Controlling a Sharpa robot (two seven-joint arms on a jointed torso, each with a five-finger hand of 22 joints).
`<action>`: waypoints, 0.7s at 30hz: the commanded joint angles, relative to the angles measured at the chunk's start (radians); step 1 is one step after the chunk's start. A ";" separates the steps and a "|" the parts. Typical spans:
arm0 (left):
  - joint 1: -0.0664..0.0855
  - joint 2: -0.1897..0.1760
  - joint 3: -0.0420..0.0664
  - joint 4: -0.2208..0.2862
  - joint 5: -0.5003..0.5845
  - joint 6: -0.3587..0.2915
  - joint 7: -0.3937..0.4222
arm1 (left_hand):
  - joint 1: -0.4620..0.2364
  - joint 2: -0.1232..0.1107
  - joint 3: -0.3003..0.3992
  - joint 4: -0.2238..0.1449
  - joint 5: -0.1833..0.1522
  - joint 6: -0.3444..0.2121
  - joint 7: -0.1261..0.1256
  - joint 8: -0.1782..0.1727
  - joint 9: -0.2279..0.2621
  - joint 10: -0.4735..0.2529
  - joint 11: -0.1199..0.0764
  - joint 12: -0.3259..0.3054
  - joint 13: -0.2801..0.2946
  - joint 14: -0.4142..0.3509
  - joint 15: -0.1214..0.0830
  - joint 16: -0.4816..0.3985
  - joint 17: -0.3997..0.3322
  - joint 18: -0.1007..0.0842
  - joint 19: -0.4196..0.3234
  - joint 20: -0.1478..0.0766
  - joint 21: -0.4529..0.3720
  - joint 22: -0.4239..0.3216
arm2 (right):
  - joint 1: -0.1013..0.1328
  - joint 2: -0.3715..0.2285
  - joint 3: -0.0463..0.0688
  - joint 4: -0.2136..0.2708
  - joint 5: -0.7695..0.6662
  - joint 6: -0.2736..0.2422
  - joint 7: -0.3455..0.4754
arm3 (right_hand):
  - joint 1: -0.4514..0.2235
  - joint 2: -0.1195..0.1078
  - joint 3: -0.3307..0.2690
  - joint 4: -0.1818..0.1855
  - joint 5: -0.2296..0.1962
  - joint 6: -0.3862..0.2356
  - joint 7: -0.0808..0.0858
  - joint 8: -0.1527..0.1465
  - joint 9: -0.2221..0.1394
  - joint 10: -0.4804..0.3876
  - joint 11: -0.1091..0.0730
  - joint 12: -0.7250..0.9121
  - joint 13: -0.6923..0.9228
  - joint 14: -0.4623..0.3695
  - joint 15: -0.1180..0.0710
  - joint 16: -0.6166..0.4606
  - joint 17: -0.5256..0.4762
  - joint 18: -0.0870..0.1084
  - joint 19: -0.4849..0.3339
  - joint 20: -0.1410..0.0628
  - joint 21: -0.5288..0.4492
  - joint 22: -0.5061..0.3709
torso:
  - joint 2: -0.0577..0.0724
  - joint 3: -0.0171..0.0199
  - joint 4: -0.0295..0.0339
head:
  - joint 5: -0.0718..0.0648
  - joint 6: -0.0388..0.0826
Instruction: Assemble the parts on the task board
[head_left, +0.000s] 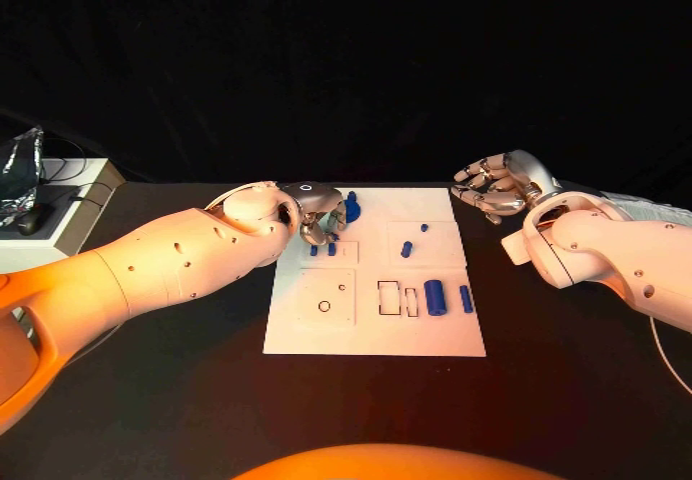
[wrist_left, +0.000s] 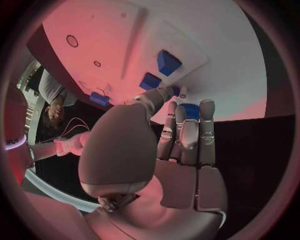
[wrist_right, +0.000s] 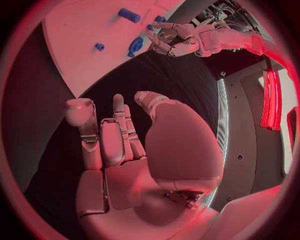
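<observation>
The white task board (head_left: 375, 335) lies mid-table. My left hand (head_left: 316, 212) is over its far left corner, fingers together around a blue part (head_left: 351, 208) that stands at the fingertips (wrist_left: 189, 111). Seen from the right wrist, the same blue part (wrist_right: 135, 46) sits at the tips of the left hand (wrist_right: 181, 39). Two small blue pegs (head_left: 323, 249) stand just below that hand. More blue parts lie on the board: a short one (head_left: 407, 249), a tiny one (head_left: 424, 228) and two cylinders (head_left: 434, 297) (head_left: 466, 298). My right hand (head_left: 498, 187) hovers off the board's far right corner, fingers curled in and holding nothing.
The board has two rectangular slots (head_left: 389, 297) and a round hole (head_left: 325, 305) in its near half. A white box with cables (head_left: 51, 205) stands at the table's left edge. Black tabletop surrounds the board.
</observation>
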 joint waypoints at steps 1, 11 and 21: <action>0.000 0.005 0.000 -0.004 -0.018 0.021 -0.002 | -0.005 0.004 0.003 -0.005 0.000 0.004 -0.003 0.001 -0.002 -0.008 -0.001 0.055 0.024 0.026 -0.001 0.010 0.047 -0.013 0.022 -0.001 0.017 0.017 | -0.001 0.000 0.000 0.002 -0.005 0.011 0.006 | -0.009 0.001 0.004 0.000 0.004 0.002 0.004 0.004 0.001 -0.006 0.003 -0.006 -0.001 0.000 0.006 -0.002 0.001 0.002 0.004 0.003 0.002 0.001 | 0.000 0.0003 -0.0004 | -0.001 -0.001; 0.000 0.017 -0.004 -0.021 -0.021 0.035 -0.009 | -0.009 0.006 0.014 -0.001 0.001 0.002 0.001 -0.001 -0.002 -0.028 -0.004 0.079 0.029 0.024 -0.004 0.015 0.048 -0.013 0.023 -0.004 0.020 0.022 | -0.001 0.001 0.000 0.002 -0.005 0.011 0.006 | -0.011 0.001 0.004 -0.001 0.004 0.004 0.004 0.005 0.002 -0.003 0.003 -0.008 -0.005 0.000 0.006 -0.002 0.001 0.003 0.004 0.003 0.001 0.001 | 0.000 -0.0002 0.0001 | -0.003 -0.004; 0.000 0.028 -0.011 -0.040 -0.023 0.054 -0.016 | -0.009 0.011 0.019 0.001 0.000 0.007 0.002 0.002 -0.001 -0.025 -0.004 0.078 0.024 0.020 -0.004 0.015 0.043 -0.012 0.020 -0.004 0.019 0.021 | 0.000 0.001 0.000 0.002 -0.005 0.012 0.006 | -0.011 0.001 0.004 -0.001 0.004 0.004 0.004 0.005 0.002 -0.003 0.003 -0.008 -0.005 0.000 0.006 -0.002 0.001 0.003 0.004 0.003 0.001 0.001 | 0.000 -0.0001 0.0006 | -0.005 -0.009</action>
